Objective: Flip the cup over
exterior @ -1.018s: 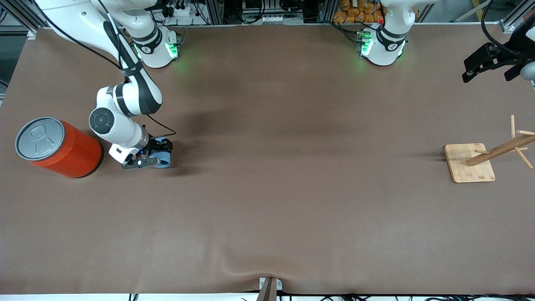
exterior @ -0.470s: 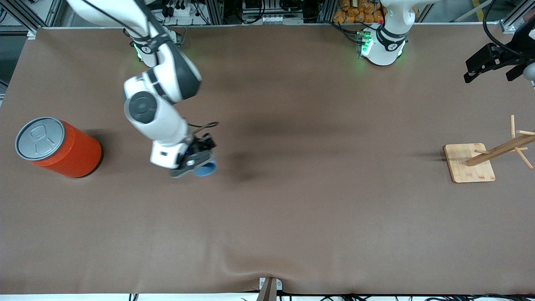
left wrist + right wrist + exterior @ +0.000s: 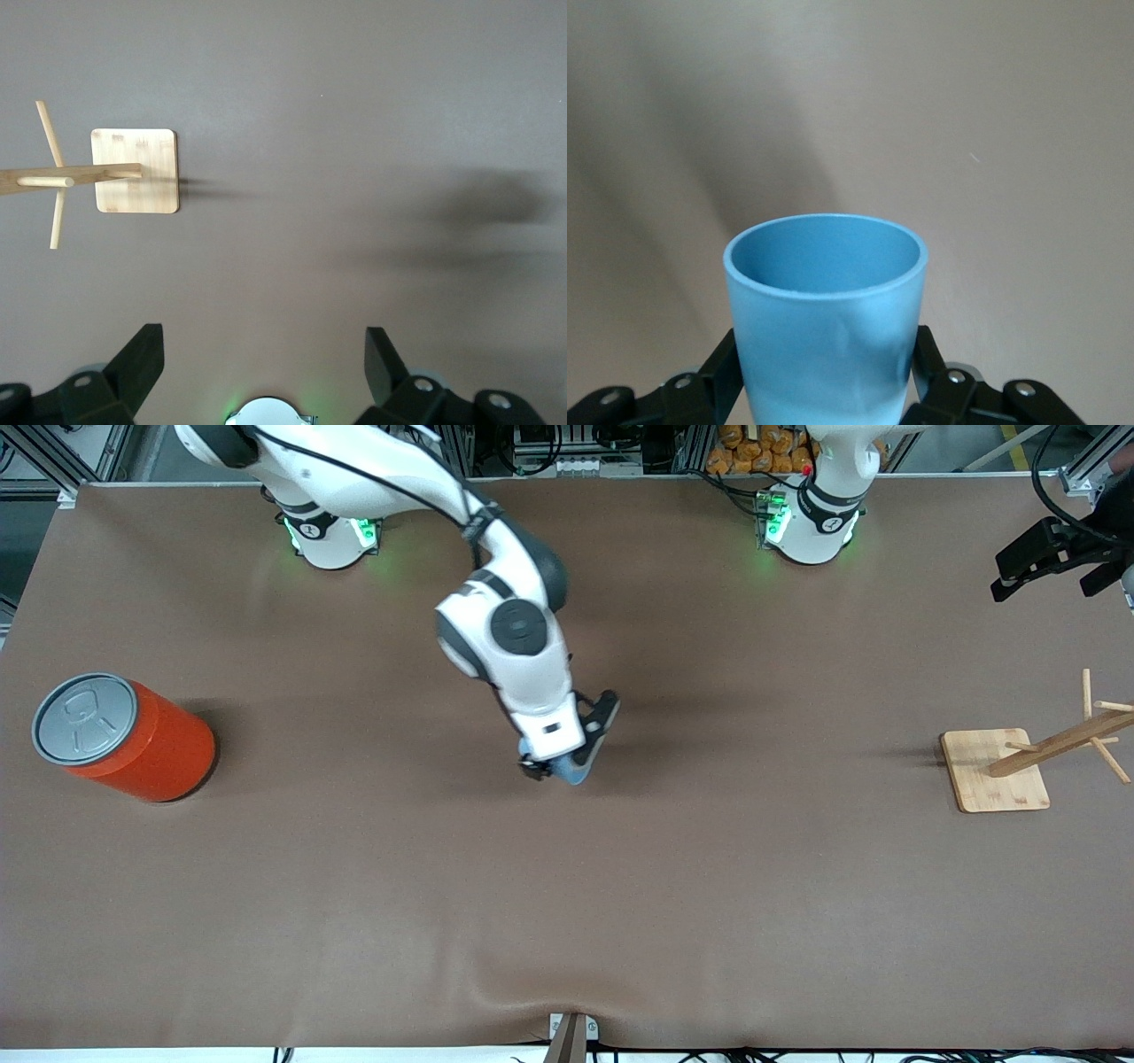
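The cup (image 3: 574, 773) is a small light-blue tumbler, held in the air over the middle of the table by my right gripper (image 3: 562, 767). In the right wrist view the cup (image 3: 826, 305) fills the space between the black fingers (image 3: 723, 376), which press on its lower wall, and its darker blue inside faces toward the wrist camera. My left gripper (image 3: 1047, 560) waits high over the left arm's end of the table. Seen from the left wrist, the left gripper (image 3: 263, 352) is open with only bare table between its fingers.
A big orange can (image 3: 133, 737) with a grey pull-tab lid stands at the right arm's end of the table. A wooden peg rack (image 3: 997, 769) on a square base stands at the left arm's end, and this rack (image 3: 135, 171) also shows from the left wrist.
My right arm has lifted the cup from beside the orange can and carried it toward the table's middle, turning the wrist on the way. The left arm has hardly moved.
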Robot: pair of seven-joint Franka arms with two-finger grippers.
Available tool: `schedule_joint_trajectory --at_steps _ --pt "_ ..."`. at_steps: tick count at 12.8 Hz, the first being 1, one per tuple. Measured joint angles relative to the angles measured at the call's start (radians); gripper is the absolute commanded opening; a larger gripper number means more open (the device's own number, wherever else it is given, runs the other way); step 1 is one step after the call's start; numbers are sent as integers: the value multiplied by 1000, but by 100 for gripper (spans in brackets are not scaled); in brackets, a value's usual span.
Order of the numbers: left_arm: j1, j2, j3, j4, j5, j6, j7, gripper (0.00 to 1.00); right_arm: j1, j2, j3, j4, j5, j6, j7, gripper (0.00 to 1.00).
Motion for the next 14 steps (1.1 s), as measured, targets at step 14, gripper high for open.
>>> schedule_joint_trajectory --at_steps 14 --pt "1 0 0 0 0 0 0 100 215 176 -8 51 -139 113 -60 0"
